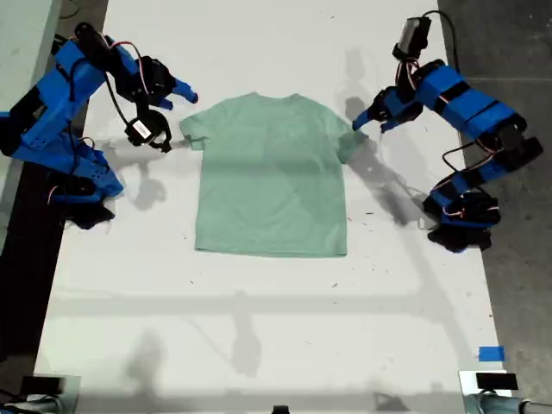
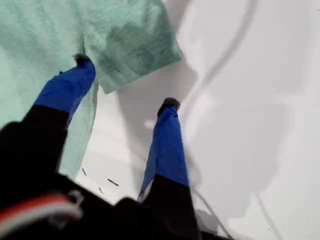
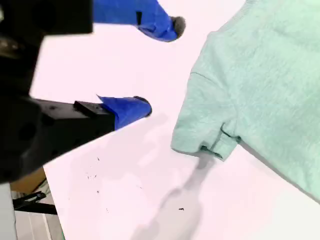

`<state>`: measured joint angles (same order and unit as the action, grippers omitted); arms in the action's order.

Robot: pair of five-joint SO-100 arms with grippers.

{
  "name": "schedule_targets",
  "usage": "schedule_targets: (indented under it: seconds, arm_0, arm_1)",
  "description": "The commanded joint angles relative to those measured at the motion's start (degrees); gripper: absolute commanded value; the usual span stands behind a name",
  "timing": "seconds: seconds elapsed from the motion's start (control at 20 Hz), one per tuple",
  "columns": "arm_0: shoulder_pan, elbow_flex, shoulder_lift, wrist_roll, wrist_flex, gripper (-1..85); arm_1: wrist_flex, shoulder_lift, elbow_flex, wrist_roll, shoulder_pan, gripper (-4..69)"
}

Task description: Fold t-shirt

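T-shirt (image 1: 272, 177) cloth, pale mint green, is seen spread flat and face down or up (which cannot be told) on the white bench (image 1: 259, 319), at the centre of the exterior view, with the collar toward twelve o'clock and the hem toward six o'clock. My first gripper (image 1: 369, 122) is seen at about three o'clock of the shirt in the exterior view, its fingers (image 2: 67, 87) spread apart and empty; in the first wrist view one finger lies over the sleeve edge and the other over bare bench beside it. My second gripper (image 1: 177, 116) is placed at about nine o'clock of the shirt in the exterior view, just beside the other sleeve, its fingers (image 3: 125, 110) released and apart from the cloth. A small blue tape piece (image 1: 490, 354) is seen near five o'clock of the bench.
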<state>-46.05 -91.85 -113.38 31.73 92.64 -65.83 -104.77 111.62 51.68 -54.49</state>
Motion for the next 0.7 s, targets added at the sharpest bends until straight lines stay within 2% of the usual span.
schedule_targets:
  seconds: [0.0, 0.3, 0.4, 0.5, 0.65]
  arm_0:
    - [-0.6, 1.8, 0.0, 0.4, -0.5, 25.9]
    - [-0.6, 1.6, 0.4, 0.7, -0.5, 25.7]
    - [-0.6, 1.4, 0.4, 0.8, -0.5, 25.5]
    - [-0.6, 1.1, 0.4, 0.8, -0.6, 25.3]
    - [-0.4, 0.4, 0.4, 0.8, -0.9, 25.1]
  arm_1:
    - [5.1, 2.4, -0.4, 1.1, -0.3, 30.3]
    - [12.2, 12.9, 0.7, 0.3, -0.4, 29.3]
    - [13.8, 15.9, 0.4, -0.3, -0.6, 21.3]
    - [13.0, 17.6, -1.4, -1.6, -1.1, 4.8]
    - [10.0, 18.2, -4.4, -2.6, -1.8, -0.8]
